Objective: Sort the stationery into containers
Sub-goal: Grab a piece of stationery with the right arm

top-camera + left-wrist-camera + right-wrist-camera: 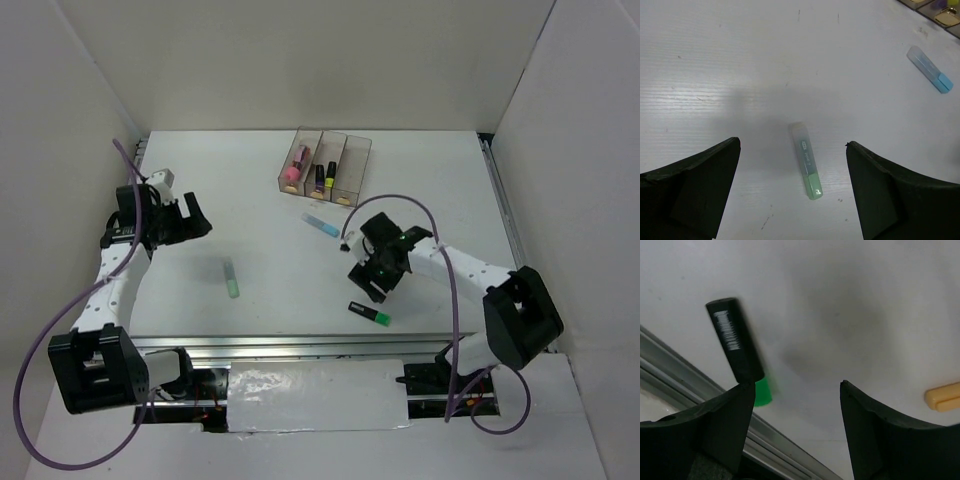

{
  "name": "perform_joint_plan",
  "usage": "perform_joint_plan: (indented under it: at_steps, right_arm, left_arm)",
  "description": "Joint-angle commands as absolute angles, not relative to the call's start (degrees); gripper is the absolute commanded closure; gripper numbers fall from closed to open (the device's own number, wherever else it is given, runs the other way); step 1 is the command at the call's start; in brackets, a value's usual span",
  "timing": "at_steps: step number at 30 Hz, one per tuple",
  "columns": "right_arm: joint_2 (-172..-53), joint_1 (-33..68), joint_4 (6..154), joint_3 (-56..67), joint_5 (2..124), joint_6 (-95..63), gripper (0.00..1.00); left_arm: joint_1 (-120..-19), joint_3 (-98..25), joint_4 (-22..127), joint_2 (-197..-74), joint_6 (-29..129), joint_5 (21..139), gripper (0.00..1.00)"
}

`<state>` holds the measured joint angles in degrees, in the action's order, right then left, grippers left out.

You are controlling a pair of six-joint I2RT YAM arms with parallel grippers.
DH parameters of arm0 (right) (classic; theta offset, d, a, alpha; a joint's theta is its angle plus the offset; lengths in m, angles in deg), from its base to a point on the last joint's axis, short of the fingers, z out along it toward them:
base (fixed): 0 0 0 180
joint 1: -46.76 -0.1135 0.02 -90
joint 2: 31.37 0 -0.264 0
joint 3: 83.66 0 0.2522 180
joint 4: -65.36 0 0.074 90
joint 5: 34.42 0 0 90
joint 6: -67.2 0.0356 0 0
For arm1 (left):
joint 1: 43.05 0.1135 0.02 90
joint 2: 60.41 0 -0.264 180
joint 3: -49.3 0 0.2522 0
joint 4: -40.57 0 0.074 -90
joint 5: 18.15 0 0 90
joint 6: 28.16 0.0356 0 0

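Observation:
Three joined smoky bins (pixel 345 152) stand at the back middle, with a pink pen (pixel 296 165) in the left one and black pens with purple (pixel 319 177) and yellow (pixel 331 172) caps further right. A light blue pen (pixel 321 224) (pixel 930 69) lies in front of the bins. A mint pen (pixel 231 277) (pixel 806 161) lies left of centre. My left gripper (pixel 200 225) (pixel 792 144) is open, above and behind it. A black pen with a green cap (pixel 370 314) (pixel 735 345) lies near the front edge. My right gripper (pixel 365 285) (pixel 797 384) is open and empty just beside it.
A peach pen end (pixel 942 396) shows at the right edge of the right wrist view. The metal rail (pixel 300 345) (pixel 700 385) runs along the table's front edge, close to the green-capped pen. White walls enclose the left, back and right sides.

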<state>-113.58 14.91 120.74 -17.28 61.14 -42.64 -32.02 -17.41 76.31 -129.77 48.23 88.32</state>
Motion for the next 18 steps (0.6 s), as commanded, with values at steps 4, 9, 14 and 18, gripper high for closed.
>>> perform_joint_plan:
  at_steps: [4, 9, 14, 18]
  right_arm:
    - [-112.21, 5.99, 119.02, -20.07, 55.84, -41.79, 0.24]
    - [-115.21, 2.47, 118.58, -20.24, 57.07, -40.65, 0.23]
    - [-119.25, 0.27, 117.62, -20.86, 58.04, -40.47, 0.23]
    - [-121.63, 0.18, 116.47, -20.69, 57.34, -41.08, 0.32]
  left_arm:
    - [-35.05, -18.87, 76.57, -124.85, 51.81, 85.39, 0.01]
    - [-35.14, -17.11, 77.27, -121.94, 53.22, 84.42, 0.01]
    - [-35.14, -15.97, 77.80, -120.79, 53.75, 83.54, 0.01]
    - [-35.14, -15.70, 77.54, -121.05, 53.40, 83.28, 0.01]
